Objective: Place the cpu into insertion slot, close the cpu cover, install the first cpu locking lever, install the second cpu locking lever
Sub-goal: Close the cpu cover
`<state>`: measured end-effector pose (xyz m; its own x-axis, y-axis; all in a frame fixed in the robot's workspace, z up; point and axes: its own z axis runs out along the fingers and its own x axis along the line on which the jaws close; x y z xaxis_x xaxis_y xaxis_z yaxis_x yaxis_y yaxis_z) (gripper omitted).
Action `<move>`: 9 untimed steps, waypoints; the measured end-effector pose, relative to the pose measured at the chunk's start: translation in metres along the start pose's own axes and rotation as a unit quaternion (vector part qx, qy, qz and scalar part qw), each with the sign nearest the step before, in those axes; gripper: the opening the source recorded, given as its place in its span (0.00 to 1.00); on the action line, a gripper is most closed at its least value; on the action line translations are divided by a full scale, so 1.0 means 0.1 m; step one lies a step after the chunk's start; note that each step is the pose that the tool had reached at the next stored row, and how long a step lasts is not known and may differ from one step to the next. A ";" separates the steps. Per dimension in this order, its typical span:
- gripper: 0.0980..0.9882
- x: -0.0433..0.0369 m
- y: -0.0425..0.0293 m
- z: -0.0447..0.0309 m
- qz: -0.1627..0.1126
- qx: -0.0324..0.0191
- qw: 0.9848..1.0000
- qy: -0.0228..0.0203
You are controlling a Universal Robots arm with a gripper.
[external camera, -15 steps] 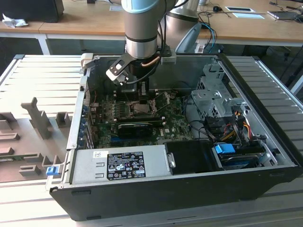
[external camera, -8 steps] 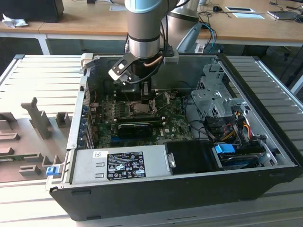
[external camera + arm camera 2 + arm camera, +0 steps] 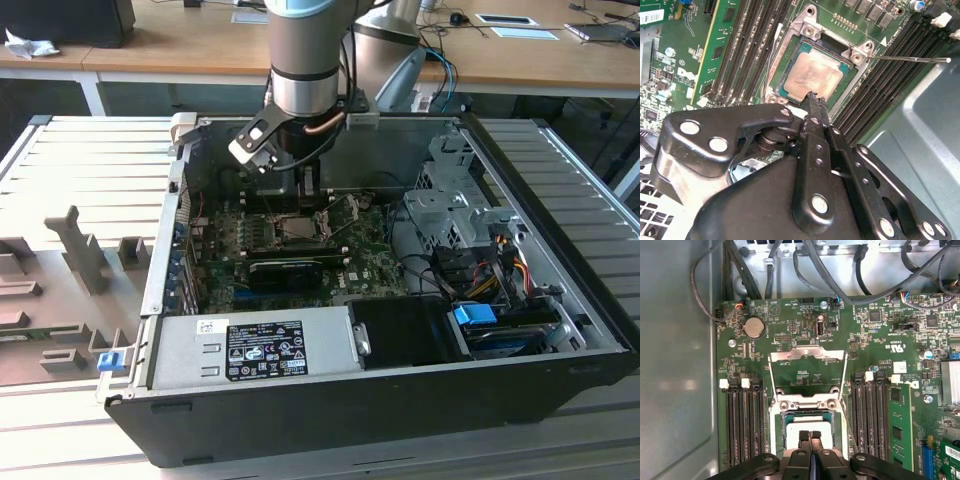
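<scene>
Power supply [image 3: 250, 350]: nearest to us in the exterior view, a grey box low and left of centre, inside the open computer case [image 3: 380, 420].
Black card [image 3: 285, 270]: just beyond it at the frame's centre, lying across the green motherboard [image 3: 370, 255].
The cpu [image 3: 812, 75]: we see it seated flat in the insertion slot [image 3: 805, 404], grey metal top up. In the exterior view the slot sits just above centre, behind the black card.
Gripper [image 3: 810, 436]: its fingers are pressed together and pinch nothing. In both wrist views the tips hang just over the near edge of the cpu; we cannot tell whether they touch it.
The cpu cover [image 3: 807, 354]: swung open, off the slot, with the board showing through its window.
Locking levers [image 3: 845, 385]: thin wire rods, one running along the side of the slot, the other sticking out from its corner.
Arm [image 3: 305, 60]: comes down from the top middle of the exterior view.
Desks [image 3: 180, 40]: farthest, across the top of the frame.
</scene>
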<state>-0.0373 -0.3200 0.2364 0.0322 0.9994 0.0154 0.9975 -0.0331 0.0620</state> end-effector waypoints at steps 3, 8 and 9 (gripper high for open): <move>0.01 0.001 0.001 -0.018 0.000 0.000 1.000 0.000; 0.01 0.002 0.006 -0.092 0.000 0.000 1.000 0.000; 0.01 0.002 0.006 -0.099 0.000 0.000 1.000 0.000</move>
<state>-0.0373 -0.3199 0.2463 0.0322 0.9994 0.0154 0.9975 -0.0331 0.0620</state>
